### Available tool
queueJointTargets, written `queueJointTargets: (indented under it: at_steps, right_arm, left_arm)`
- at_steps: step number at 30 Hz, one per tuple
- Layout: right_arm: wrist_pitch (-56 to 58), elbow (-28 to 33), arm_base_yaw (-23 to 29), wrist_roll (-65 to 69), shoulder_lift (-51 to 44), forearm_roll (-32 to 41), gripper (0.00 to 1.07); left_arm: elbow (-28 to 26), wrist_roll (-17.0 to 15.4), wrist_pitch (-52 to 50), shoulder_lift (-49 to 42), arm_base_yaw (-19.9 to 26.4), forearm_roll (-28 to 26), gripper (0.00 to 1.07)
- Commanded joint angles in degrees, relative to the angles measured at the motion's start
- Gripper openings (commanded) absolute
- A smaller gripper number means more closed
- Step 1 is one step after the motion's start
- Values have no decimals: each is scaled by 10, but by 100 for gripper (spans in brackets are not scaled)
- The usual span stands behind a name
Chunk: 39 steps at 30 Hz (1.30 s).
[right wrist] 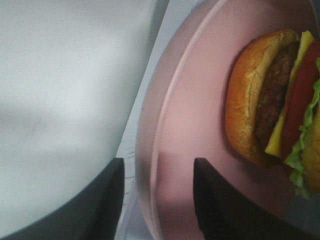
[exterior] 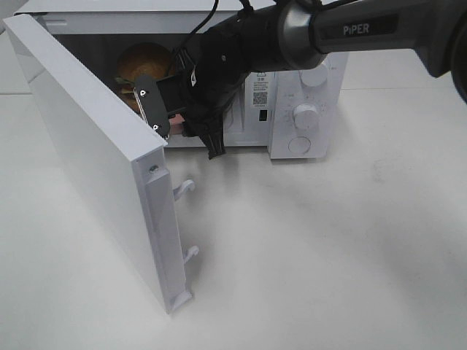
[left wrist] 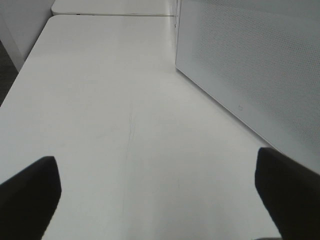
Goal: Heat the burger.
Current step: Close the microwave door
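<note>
burger (exterior: pixel 142 62) mostly hidden behind right arm (exterior: pixel 241 44), plate (right wrist: pixel 192 105) cut off by edge

Soft, diffuse light left the white tabletop (exterior: pixel 328 240) bright and nearly featureless, with only faint shadows beside the open microwave door (exterior: pixel 95 160). The cavity (exterior: pixel 95 55) behind it was dim. Close up, the burger (right wrist: pixel 270 100) and pink plate (right wrist: pixel 185 110) appeared slightly soft and muted.

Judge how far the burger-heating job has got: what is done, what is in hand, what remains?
Done: the door is open and the burger sits on a pink plate inside the microwave. In hand: the right tool straddles the plate's rim, jaws apart; the left tool hangs open over the table. Left: withdraw, shut the door, set the knobs.
</note>
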Motion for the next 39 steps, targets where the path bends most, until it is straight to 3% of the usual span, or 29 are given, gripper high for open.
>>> queueJointTargets:
  at_steps: [1, 5, 9, 14, 39]
  right_arm:
    - [-28, 42, -1, 10, -33, 4, 49]
    - [-47, 75, -1, 32, -49, 6, 54]
    - [-97, 116, -1, 74, -76, 15, 67]
    - [-107, 152, -1, 95, -101, 15, 76]
    - [-186, 400, -1, 104, -273, 45, 76]
  left_arm:
    - [0, -1, -7, -3, 1, -1, 98]
    - [0, -1, -7, -3, 1, -1, 98]
    - [0, -1, -7, -3, 1, -1, 98]
    - [0, -1, -7, -3, 1, -1, 98]
    - [0, -1, -7, -3, 1, -1, 98]
